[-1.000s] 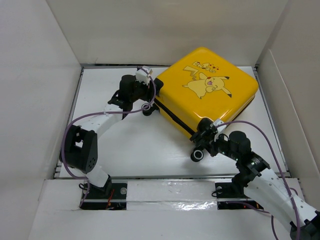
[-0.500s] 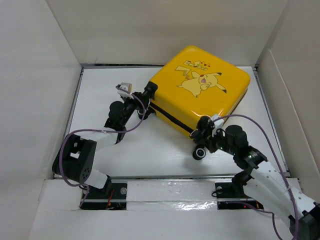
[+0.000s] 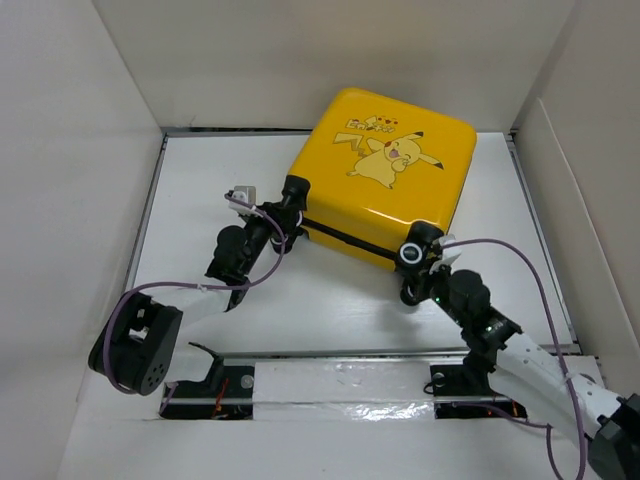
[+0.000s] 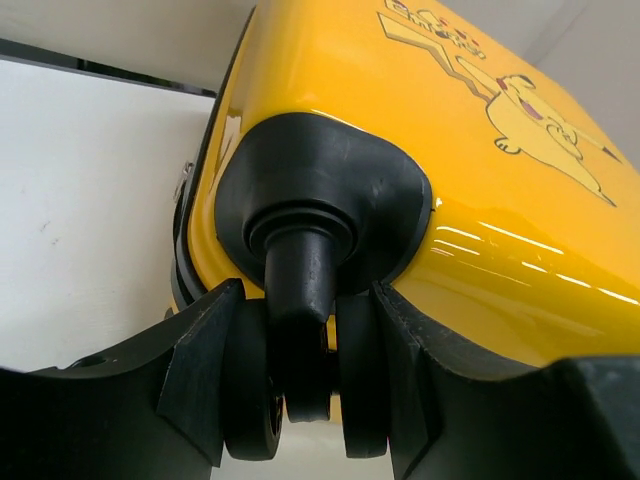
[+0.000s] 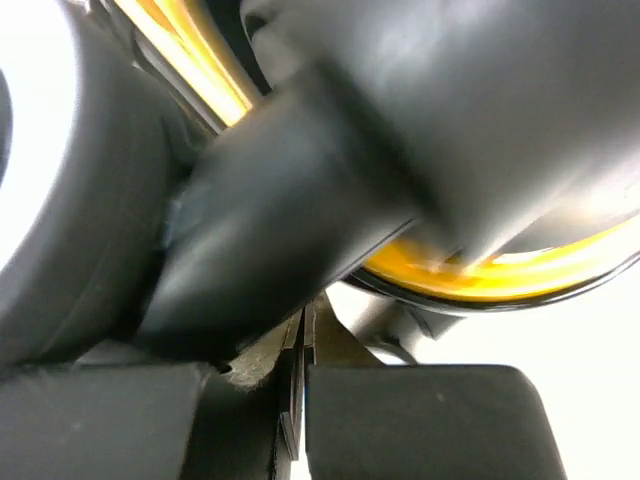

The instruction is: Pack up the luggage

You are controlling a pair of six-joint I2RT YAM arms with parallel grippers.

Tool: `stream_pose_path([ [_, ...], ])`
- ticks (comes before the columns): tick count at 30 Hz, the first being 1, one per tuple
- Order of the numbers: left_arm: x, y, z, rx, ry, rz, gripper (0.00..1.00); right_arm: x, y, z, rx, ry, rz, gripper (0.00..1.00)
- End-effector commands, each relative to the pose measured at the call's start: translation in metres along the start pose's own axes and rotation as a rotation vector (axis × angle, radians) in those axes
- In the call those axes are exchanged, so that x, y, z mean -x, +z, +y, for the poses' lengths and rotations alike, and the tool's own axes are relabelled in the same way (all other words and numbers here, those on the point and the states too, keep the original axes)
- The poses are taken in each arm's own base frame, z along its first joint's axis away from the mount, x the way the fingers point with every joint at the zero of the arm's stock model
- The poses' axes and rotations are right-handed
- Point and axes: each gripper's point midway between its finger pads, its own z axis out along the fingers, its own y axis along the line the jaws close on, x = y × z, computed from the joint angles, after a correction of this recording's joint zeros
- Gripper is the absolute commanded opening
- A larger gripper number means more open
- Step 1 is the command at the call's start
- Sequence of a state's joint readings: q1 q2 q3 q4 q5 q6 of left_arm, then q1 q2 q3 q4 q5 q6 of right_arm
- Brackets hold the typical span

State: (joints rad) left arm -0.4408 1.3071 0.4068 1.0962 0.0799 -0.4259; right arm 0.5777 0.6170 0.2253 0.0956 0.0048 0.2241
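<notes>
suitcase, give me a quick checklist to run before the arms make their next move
1. Hold of the left gripper on the left caster: ok, its fingers flank the twin wheels on both sides.
2. State of the right gripper: ok, shut with nothing between its fingers.
3. Contact of the right gripper with the right caster: cannot tell, its wrist view is too blurred.
4. Is the suitcase open for packing: not ok, the two shells are closed together.
5. Is the suitcase lying flat on the table: ok, its Pikachu side faces up.
</notes>
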Motion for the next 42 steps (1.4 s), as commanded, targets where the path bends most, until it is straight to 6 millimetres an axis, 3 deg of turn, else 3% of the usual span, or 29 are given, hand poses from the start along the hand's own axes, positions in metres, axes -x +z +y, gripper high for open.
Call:
stream_pose_path([
  [1, -0.1, -0.038, -0.067, -0.233, -0.114, 0.379, 0.0, 0.052, 0.003, 0.051, 0.077, 0.2, -0.303, 0.0],
  [2, -0.098, -0.037, -0.078, -0.267, -0.148, 0.368, 0.0, 0.041, 0.001, 0.074, 0.105, 0.202, -0.281, 0.0],
  [3, -0.097, -0.037, -0.085, -0.289, -0.167, 0.368, 0.0, 0.043, 0.002, 0.059, -0.016, 0.214, -0.32, 0.0],
  [4, -0.098, -0.037, -0.092, -0.309, -0.182, 0.369, 0.0, 0.051, 0.001, 0.064, -0.039, 0.217, -0.341, 0.0],
  [5, -0.096, -0.039, -0.105, -0.347, -0.206, 0.363, 0.0, 0.047, 0.006, 0.065, -0.073, 0.179, -0.32, 0.0],
  [7, -0.099, -0.042, -0.111, -0.367, -0.224, 0.374, 0.0, 0.056, 0.011, 0.067, -0.122, 0.153, -0.339, 0.0],
  [8, -0.098, -0.043, -0.113, -0.378, -0.23, 0.374, 0.0, 0.076, 0.014, 0.074, -0.124, 0.146, -0.374, 0.0],
  [11, -0.095, -0.05, -0.12, -0.418, -0.256, 0.373, 0.0, 0.077, 0.038, 0.096, -0.098, 0.036, -0.321, 0.0],
  [14, -0.09, -0.056, -0.123, -0.437, -0.264, 0.361, 0.0, 0.089, 0.07, 0.139, 0.014, -0.031, -0.288, 0.0],
  [15, -0.088, -0.06, -0.124, -0.443, -0.267, 0.355, 0.0, 0.101, 0.078, 0.162, 0.085, -0.032, -0.3, 0.0],
  [16, -0.088, -0.063, -0.12, -0.421, -0.27, 0.352, 0.0, 0.084, 0.091, 0.168, 0.107, -0.043, -0.24, 0.0],
  [18, -0.082, -0.069, -0.112, -0.384, -0.238, 0.322, 0.0, 0.084, 0.101, 0.172, 0.165, -0.067, -0.223, 0.0],
  [20, -0.083, -0.077, -0.108, -0.374, -0.22, 0.332, 0.0, 0.077, 0.099, 0.192, 0.305, -0.106, -0.203, 0.0],
  [22, -0.079, -0.085, -0.108, -0.376, -0.208, 0.329, 0.0, 0.065, 0.092, 0.189, 0.324, -0.122, -0.171, 0.0],
  [25, -0.073, -0.092, -0.112, -0.393, -0.207, 0.329, 0.0, 0.067, 0.082, 0.158, 0.285, -0.147, -0.151, 0.0],
  [27, -0.072, -0.094, -0.114, -0.402, -0.215, 0.332, 0.0, 0.075, 0.07, 0.119, 0.238, -0.14, -0.16, 0.0],
  [29, -0.07, -0.097, -0.118, -0.423, -0.228, 0.334, 0.0, 0.074, 0.062, 0.101, 0.264, -0.166, -0.142, 0.0],
  [32, -0.071, -0.101, -0.136, -0.467, -0.262, 0.342, 0.0, 0.097, 0.061, 0.074, 0.28, -0.21, -0.156, 0.0],
  [33, -0.082, -0.107, -0.15, -0.497, -0.256, 0.379, 0.0, 0.11, 0.066, 0.073, 0.288, -0.217, -0.163, 0.0],
  [34, -0.08, -0.102, -0.162, -0.507, -0.247, 0.373, 0.0, 0.115, 0.066, 0.073, 0.325, -0.221, -0.154, 0.0],
  [36, -0.085, -0.094, -0.173, -0.517, -0.235, 0.386, 0.0, 0.122, 0.067, 0.082, 0.364, -0.211, -0.152, 0.0],
  [37, -0.076, -0.089, -0.185, -0.555, -0.248, 0.368, 0.0, 0.122, 0.065, 0.093, 0.399, -0.207, -0.156, 0.0],
  [38, -0.073, -0.09, -0.194, -0.601, -0.261, 0.372, 0.0, 0.116, 0.059, 0.114, 0.452, -0.205, -0.145, 0.0],
  [40, -0.058, -0.082, -0.212, -0.659, -0.272, 0.349, 0.0, 0.098, 0.048, 0.134, 0.492, -0.193, -0.109, 0.0],
  [41, -0.057, -0.084, -0.219, -0.694, -0.265, 0.363, 0.0, 0.1, 0.034, 0.151, 0.538, -0.177, -0.133, 0.0],
  [42, -0.055, -0.084, -0.223, -0.708, -0.258, 0.368, 0.0, 0.088, 0.017, 0.182, 0.627, -0.179, -0.123, 0.0],
])
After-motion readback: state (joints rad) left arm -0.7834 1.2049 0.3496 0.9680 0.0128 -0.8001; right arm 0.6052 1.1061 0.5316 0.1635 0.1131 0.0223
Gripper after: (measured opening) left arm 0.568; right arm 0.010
